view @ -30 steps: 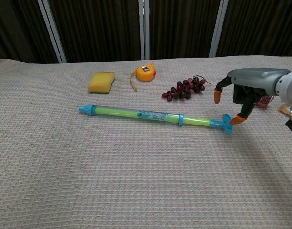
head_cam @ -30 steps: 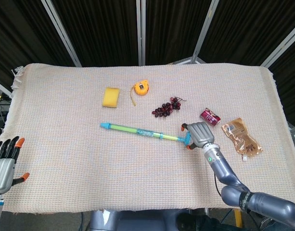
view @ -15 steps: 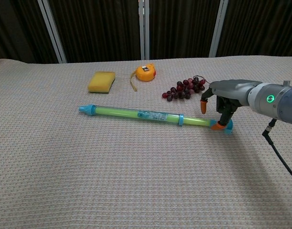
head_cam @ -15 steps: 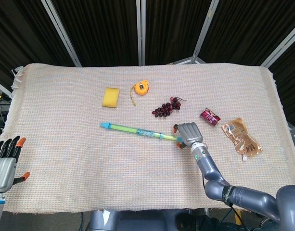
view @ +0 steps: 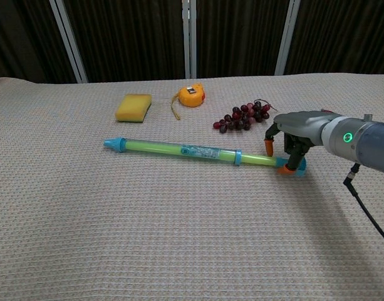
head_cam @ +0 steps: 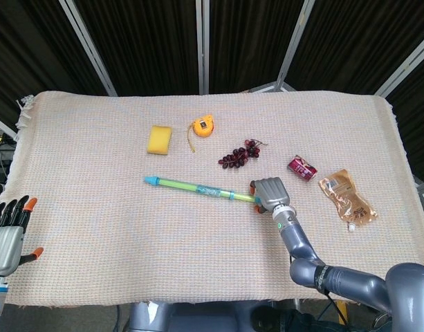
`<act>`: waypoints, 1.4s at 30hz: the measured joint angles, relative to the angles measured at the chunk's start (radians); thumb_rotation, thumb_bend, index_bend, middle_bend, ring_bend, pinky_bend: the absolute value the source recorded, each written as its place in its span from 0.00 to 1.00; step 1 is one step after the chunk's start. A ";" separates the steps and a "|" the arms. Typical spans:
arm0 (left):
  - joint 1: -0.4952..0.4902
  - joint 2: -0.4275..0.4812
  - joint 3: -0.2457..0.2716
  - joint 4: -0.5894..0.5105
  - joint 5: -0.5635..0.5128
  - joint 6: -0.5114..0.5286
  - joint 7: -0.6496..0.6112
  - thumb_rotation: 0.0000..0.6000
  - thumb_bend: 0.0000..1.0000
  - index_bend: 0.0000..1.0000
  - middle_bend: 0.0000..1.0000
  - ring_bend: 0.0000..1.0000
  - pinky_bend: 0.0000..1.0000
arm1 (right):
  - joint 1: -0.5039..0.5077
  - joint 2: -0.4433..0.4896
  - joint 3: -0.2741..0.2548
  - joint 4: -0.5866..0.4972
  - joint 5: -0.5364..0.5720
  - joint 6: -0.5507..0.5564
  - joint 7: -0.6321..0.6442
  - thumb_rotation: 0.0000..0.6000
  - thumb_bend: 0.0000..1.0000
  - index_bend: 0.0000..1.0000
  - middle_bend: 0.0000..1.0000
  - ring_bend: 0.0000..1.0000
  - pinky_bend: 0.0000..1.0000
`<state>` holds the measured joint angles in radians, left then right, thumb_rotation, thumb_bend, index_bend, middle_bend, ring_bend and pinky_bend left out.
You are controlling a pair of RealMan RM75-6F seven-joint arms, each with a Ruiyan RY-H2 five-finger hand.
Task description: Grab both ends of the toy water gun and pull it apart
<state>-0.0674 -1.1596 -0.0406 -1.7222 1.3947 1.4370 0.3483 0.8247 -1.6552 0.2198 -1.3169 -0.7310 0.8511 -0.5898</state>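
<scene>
I see the toy water gun lying across the middle of the frame on the woven table cloth. My right hand is down over its right end — fingers curled around it, orange fingertips touching. My left hand is at the lower left edge, holding nothing, fingers straight and slightly apart — well apart from the gun.

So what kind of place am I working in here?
Probably a lab or test setup: a table under a woven cloth, dark curtained panels behind, and unrelated props like a sponge, tape measure and grapes.
</scene>
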 measured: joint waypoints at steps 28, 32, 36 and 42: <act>-0.315 -0.125 -0.125 0.172 -0.012 -0.317 -0.084 1.00 0.00 0.27 0.89 0.88 1.00 | 0.030 0.012 -0.026 -0.055 0.058 0.039 -0.038 1.00 0.37 0.67 1.00 1.00 1.00; -0.418 -0.189 -0.154 0.242 -0.025 -0.441 -0.128 1.00 0.06 0.32 0.89 0.88 1.00 | 0.041 0.015 -0.025 -0.069 0.078 0.060 -0.060 1.00 0.37 0.67 1.00 1.00 1.00; -0.508 -0.273 -0.174 0.312 -0.065 -0.539 -0.147 1.00 0.12 0.34 0.89 0.88 1.00 | 0.048 0.013 -0.025 -0.070 0.098 0.071 -0.072 1.00 0.37 0.67 1.00 1.00 1.00; -0.601 -0.388 -0.194 0.415 -0.139 -0.611 -0.130 1.00 0.17 0.36 0.89 0.88 1.00 | 0.056 0.009 -0.029 -0.070 0.113 0.074 -0.076 1.00 0.37 0.67 1.00 1.00 1.00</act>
<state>-0.6681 -1.5477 -0.2346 -1.3068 1.2561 0.8264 0.2180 0.8808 -1.6460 0.1912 -1.3871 -0.6182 0.9252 -0.6653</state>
